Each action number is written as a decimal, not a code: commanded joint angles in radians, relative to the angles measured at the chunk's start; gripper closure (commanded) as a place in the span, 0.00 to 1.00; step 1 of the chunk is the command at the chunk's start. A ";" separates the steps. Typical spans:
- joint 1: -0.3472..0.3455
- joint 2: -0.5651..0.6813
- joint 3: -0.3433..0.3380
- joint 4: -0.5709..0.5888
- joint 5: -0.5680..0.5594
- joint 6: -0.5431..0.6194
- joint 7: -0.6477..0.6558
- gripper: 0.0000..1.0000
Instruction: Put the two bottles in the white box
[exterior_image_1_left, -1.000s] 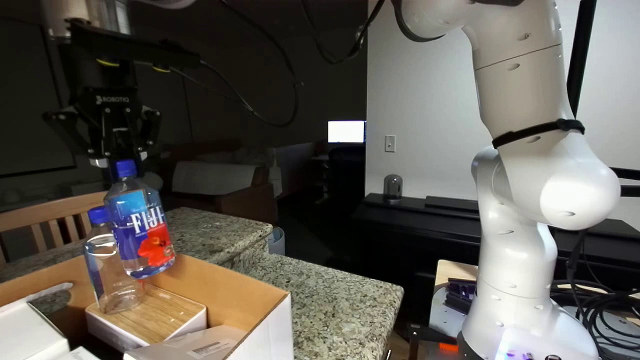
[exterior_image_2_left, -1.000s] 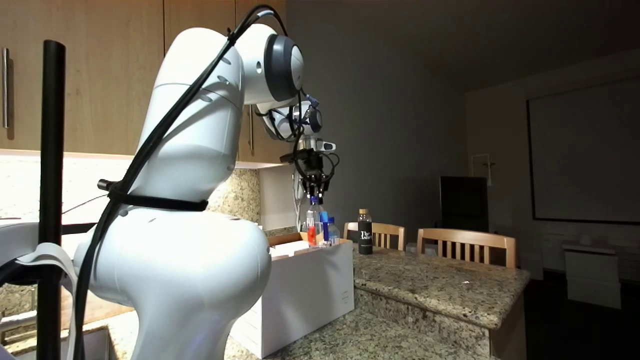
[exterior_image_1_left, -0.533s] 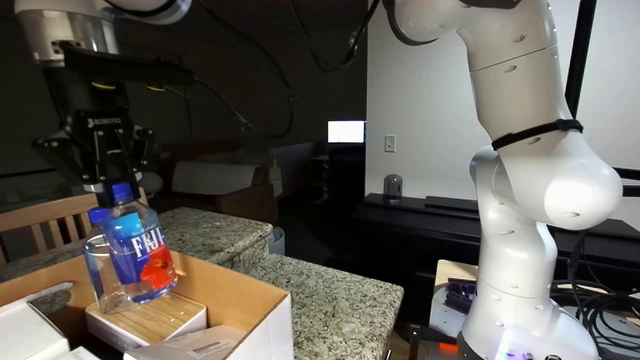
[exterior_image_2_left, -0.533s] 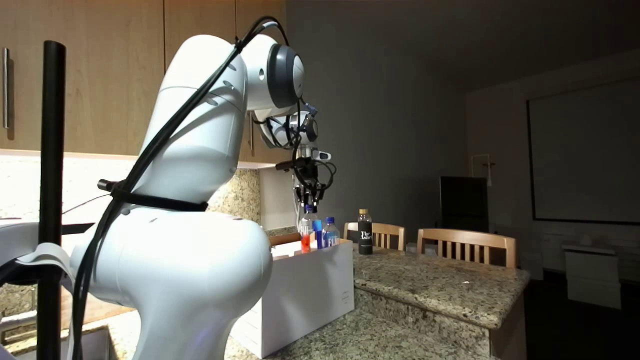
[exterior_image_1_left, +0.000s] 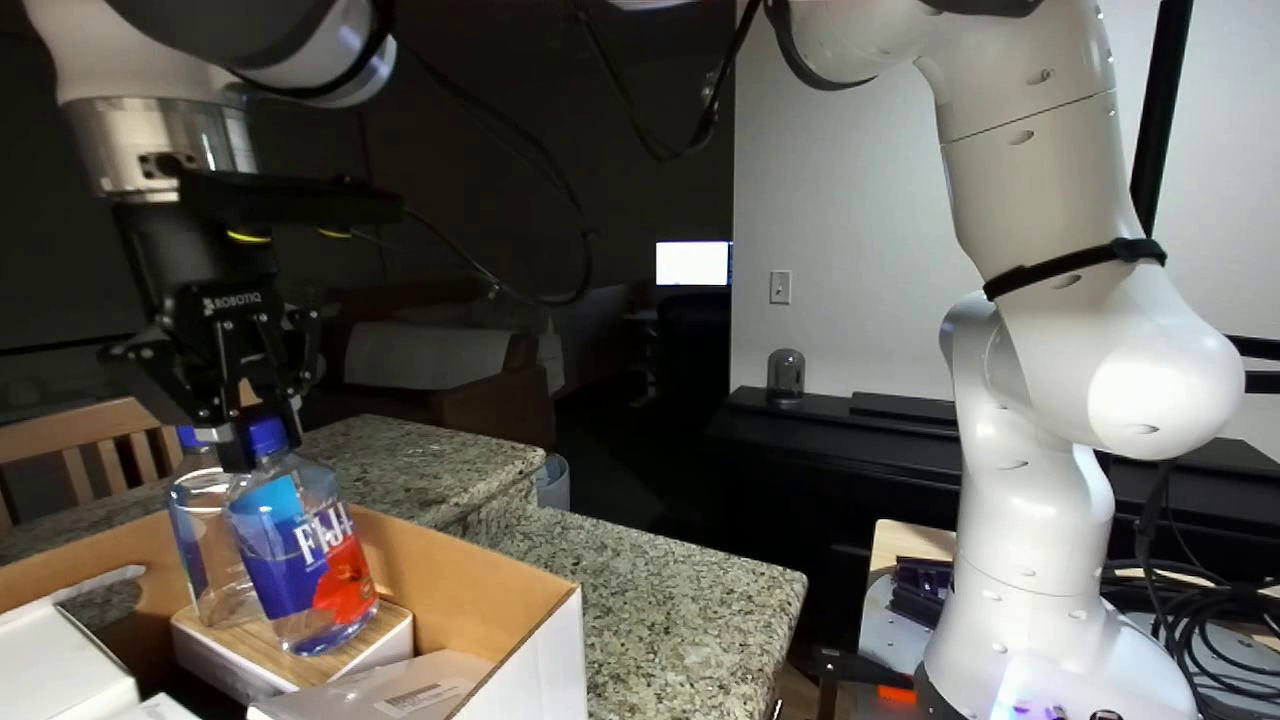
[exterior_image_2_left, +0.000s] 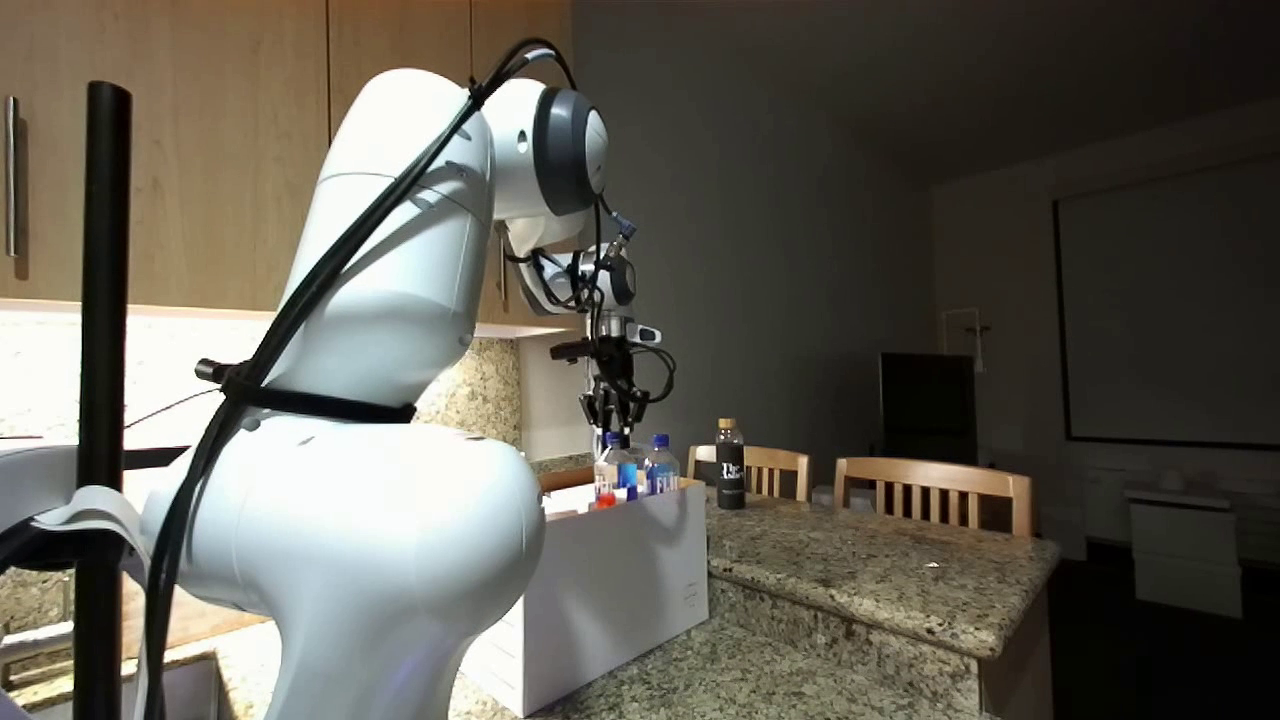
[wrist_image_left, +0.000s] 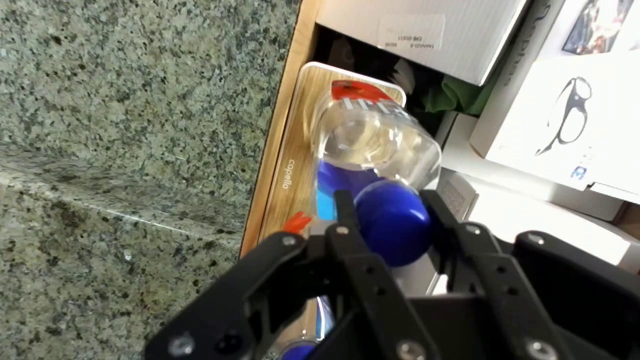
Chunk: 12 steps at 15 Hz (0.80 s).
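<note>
Toward the near end of the block (wrist_image_left: 299, 150), just short of the grey carton (exterior_image_1_left: 380, 690), lies the likeliest trouble. Seen in an exterior view, from which I take my sides, the base of the held bottle (exterior_image_1_left: 310, 570) is over that end; whether it touches the wood I cannot tell. The bottle leans, cap (wrist_image_left: 393, 225) to the left and base to the right, so letting go at this slant could have it rock off the edge and tumble onto the carton. Pressing lower, should the base already bear, would probably twist or slip the cap, since nothing else is gripped. Righting the bottle before release looks the safer call. Just beyond, the second bottle (exterior_image_1_left: 207, 545) appears to stand on the same block, close by; fingers (wrist_image_left: 346, 212) spreading too wide might knock it over.

As for the tool, the gripper (wrist_image_left: 388, 200) is narrow, the cap pinched between its fingers, and the held bottle's body hangs below, slanting off to the near right. The second bottle is beyond the gripper, to the far left, and not held. Both are within the box (exterior_image_2_left: 615, 590), their upper parts showing above its rim in an exterior view. Farther off, well apart on the counter (exterior_image_2_left: 880, 555), is a dark bottle (exterior_image_2_left: 731, 480) that I take to be no part of the job.
</note>
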 joint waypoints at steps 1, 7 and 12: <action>-0.022 -0.074 -0.002 -0.103 0.049 0.082 -0.073 0.39; -0.032 -0.135 -0.016 -0.109 0.048 0.089 -0.049 0.05; -0.056 -0.211 -0.037 -0.077 0.032 0.047 -0.002 0.00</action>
